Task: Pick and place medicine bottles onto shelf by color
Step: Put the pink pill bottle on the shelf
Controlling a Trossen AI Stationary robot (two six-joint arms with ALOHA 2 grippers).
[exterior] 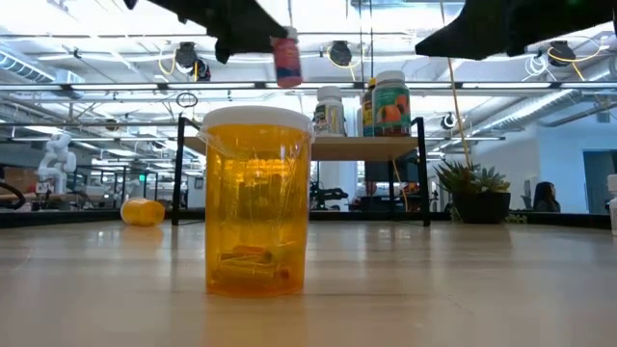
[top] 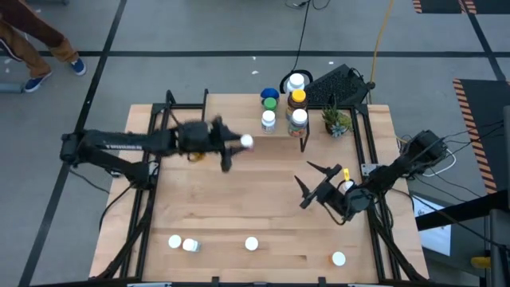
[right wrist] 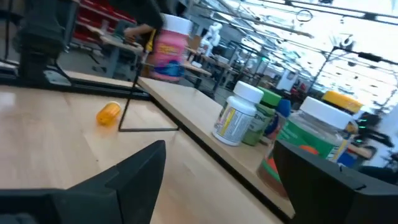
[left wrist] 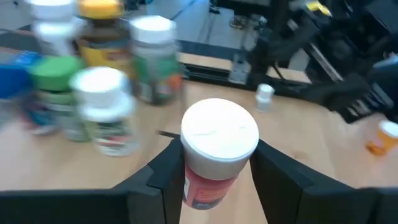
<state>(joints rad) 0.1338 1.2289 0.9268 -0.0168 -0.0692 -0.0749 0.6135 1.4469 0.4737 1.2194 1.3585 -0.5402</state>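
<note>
While the left gripper [left wrist: 214, 180] clamps the red white-capped bottle [top: 245, 142] just short of the shelf [exterior: 352, 146], carry it level — clear the standing bottles [top: 296, 102]; right gripper [top: 320, 183] waits open.

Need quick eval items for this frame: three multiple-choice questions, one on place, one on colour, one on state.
1. Where is the left pincer?
A. above the table, short of the shelf
B. at the table's near edge
C. off the table

2. What colour is the cap of the bottle it holds?
A. green
B. white
C. yellow

3. How is the right pincer?
A. shut on a bottle
B. open and empty
C. out of view

Key: 1 A, high view shows it beside the shelf; 2 B, left wrist view shows a white cap; 3 B, its fingers stand spread with nothing between.
</note>
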